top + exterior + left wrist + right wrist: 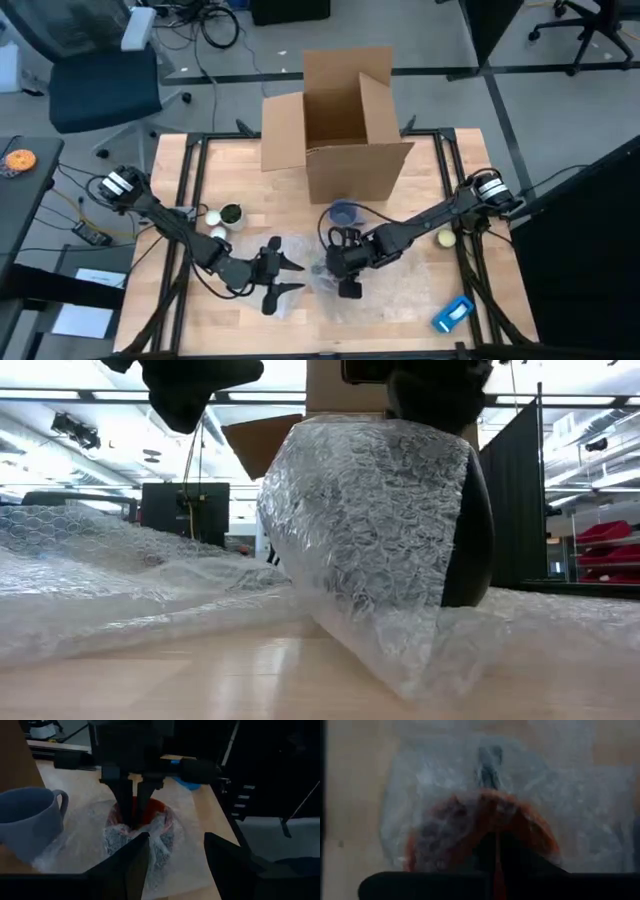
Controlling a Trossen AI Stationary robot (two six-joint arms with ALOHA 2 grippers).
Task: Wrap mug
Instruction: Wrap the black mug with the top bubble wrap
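Down at the front-middle of the wooden table (420, 200), the red ceramic mug (156, 809) sits half-swaddled in the clear bubble wrap sheet (370, 530). The right gripper (134, 802) pokes down into it with fingers pinched on the rim and wrap, probably pinning the sheet so it doesn't spring back. Just beside it, the left gripper (283, 277) hangs with its fingers spread, holding nothing, looks ready to grab the next fold. A spare blue-grey mug (30, 820) waits near the open cardboard box (340, 125). No readable writing or labels anywhere.
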